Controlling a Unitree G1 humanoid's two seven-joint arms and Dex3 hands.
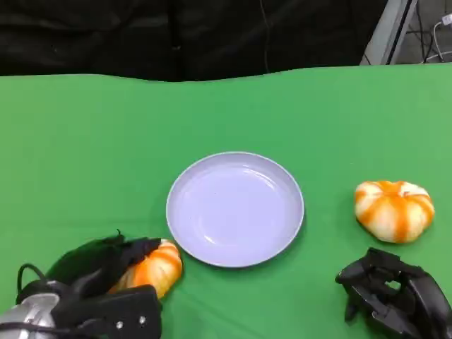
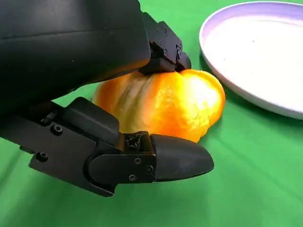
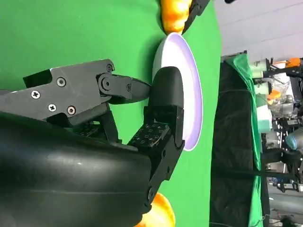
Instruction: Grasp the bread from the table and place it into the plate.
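Observation:
An orange-and-white bread (image 1: pixel 157 267) (image 2: pixel 165 104) lies on the green table just left of the lavender plate (image 1: pixel 233 208) (image 2: pixel 265 52). My left hand (image 1: pixel 106 272) (image 2: pixel 94 71) is open around it, fingers over its top and the thumb along its near side. A second, similar bread (image 1: pixel 394 209) (image 3: pixel 158 215) lies to the right of the plate. Just in front of that one rests my right hand (image 1: pixel 392 296) (image 3: pixel 109 132), fingers curled in with nothing in them. The right wrist view has the plate (image 3: pixel 191 94) edge-on, with the first bread (image 3: pixel 174 14) beyond it.
Green cloth (image 1: pixel 85 155) covers the table, whose far edge meets a black curtain (image 1: pixel 176 35). Equipment stands past the back right corner (image 1: pixel 424 32).

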